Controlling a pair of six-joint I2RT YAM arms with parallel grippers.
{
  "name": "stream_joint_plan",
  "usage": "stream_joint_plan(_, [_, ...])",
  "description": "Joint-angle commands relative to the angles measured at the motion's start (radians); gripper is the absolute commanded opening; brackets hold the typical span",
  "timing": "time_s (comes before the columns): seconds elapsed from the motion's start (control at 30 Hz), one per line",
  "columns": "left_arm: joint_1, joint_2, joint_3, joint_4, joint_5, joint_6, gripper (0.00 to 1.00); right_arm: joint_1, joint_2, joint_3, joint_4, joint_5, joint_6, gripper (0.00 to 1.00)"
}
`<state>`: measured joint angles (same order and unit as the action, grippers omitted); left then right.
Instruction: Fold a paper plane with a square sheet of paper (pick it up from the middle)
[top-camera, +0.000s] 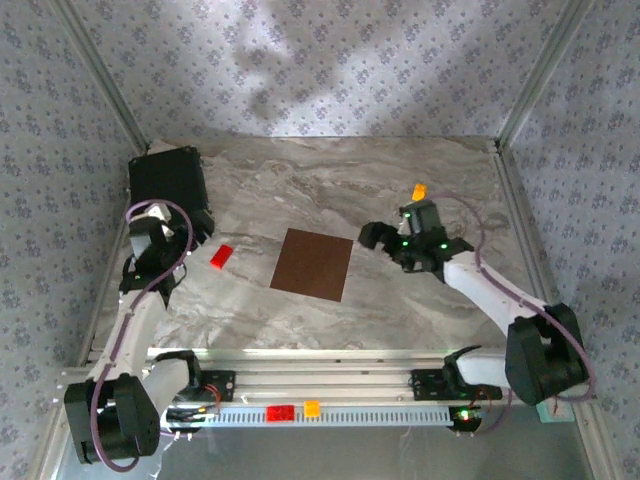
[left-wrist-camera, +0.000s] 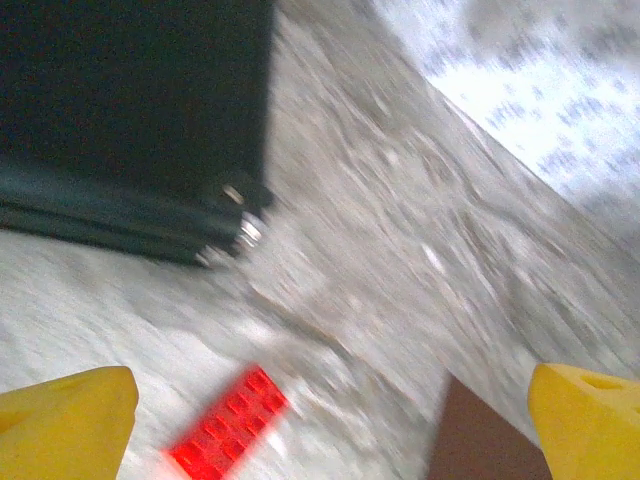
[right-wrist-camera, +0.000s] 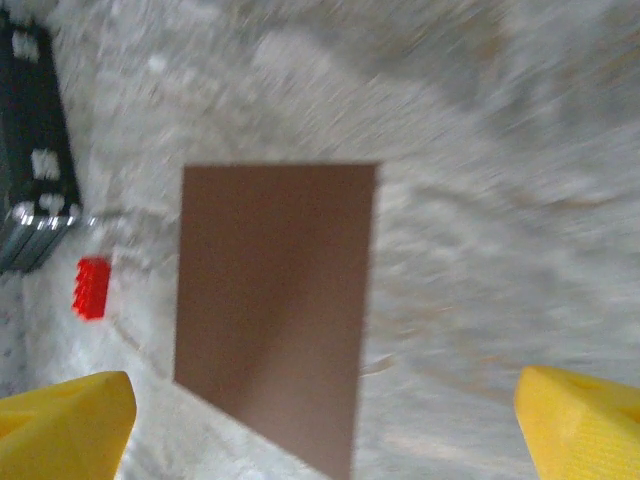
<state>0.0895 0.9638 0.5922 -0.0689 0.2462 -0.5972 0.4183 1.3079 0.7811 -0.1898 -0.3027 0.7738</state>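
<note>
Since the square sheet of paper (top-camera: 312, 264) is to be lifted from its middle, the way from each tool to that middle is what counts. The sheet is seen lying flat and unfolded at the centre of the surface (top-camera: 430, 310), slightly turned against the surface's edges. It lies to the left of the right tool (top-camera: 375, 238), whose jaws are spread wide and empty, near the sheet's far right corner but not touching it. The left tool (left-wrist-camera: 328, 425), likewise spread and empty, is held well apart beside the black case (top-camera: 168, 180), with a red block (top-camera: 221, 256) lying between it and the sheet. The right arm is judged the nearer. An orange block (top-camera: 419, 190) is set behind the right tool, off the path.
</note>
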Motion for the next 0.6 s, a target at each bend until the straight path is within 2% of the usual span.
stream_joint_plan(0.0, [-0.01, 0.013, 0.032, -0.115, 0.259, -0.039, 1.0, 0.095, 0.087, 0.014, 0.089, 0.056, 0.121, 0.97])
stream_joint_plan(0.23, [-0.094, 0.002, 0.027, -0.236, 0.237, -0.033, 1.0, 0.24, 0.346, 0.19, 0.072, 0.028, 0.133, 0.9])
stream_joint_plan(0.4, [-0.101, -0.027, 0.025, -0.289, 0.201, -0.03, 1.0, 0.281, 0.446, 0.251, 0.053, 0.003, 0.128, 0.86])
stream_joint_plan(0.57, [-0.103, -0.01, 0.05, -0.31, 0.211, -0.034, 1.0, 0.284, 0.502, 0.254, -0.012, -0.032, 0.083, 0.83])
